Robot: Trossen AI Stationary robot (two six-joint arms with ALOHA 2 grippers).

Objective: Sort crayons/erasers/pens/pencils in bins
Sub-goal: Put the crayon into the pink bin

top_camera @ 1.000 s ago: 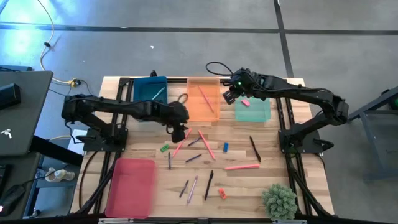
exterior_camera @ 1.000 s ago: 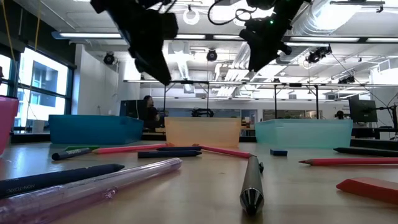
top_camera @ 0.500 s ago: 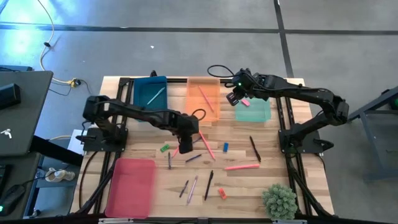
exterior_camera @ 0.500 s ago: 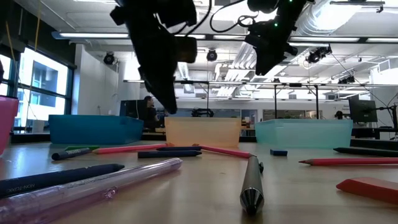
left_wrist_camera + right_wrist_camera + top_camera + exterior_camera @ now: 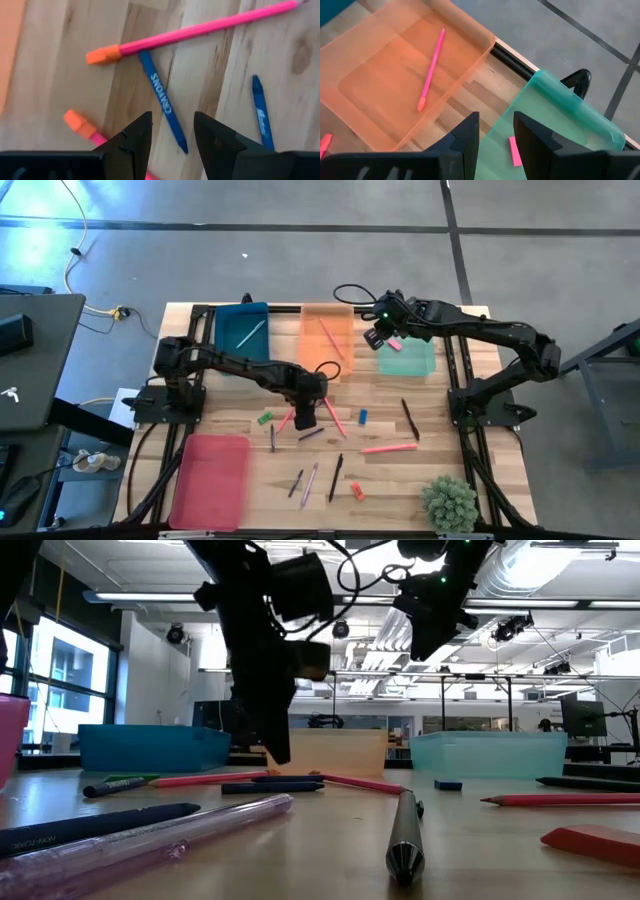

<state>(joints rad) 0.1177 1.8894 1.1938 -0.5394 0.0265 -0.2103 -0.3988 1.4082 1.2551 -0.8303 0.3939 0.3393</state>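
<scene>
scattered sticks crowding table centre (image 5: pixel 325 425), bare wood (image 5: pixel 400 490) beside plant (image 5: pixel 449 502)

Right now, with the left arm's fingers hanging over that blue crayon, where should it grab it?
Probably mid-shaft, at the label: the blue crayon lies flat with bare wood either side. The left gripper is open above it; come straight down, fingers straddling the shaft.

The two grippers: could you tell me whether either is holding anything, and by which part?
Neither holds anything: the left gripper is open over a blue crayon, the right gripper open above the mint-green bin.

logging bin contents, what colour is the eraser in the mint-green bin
Pink eraser in the mint-green bin, clearest in the right wrist view.
</scene>
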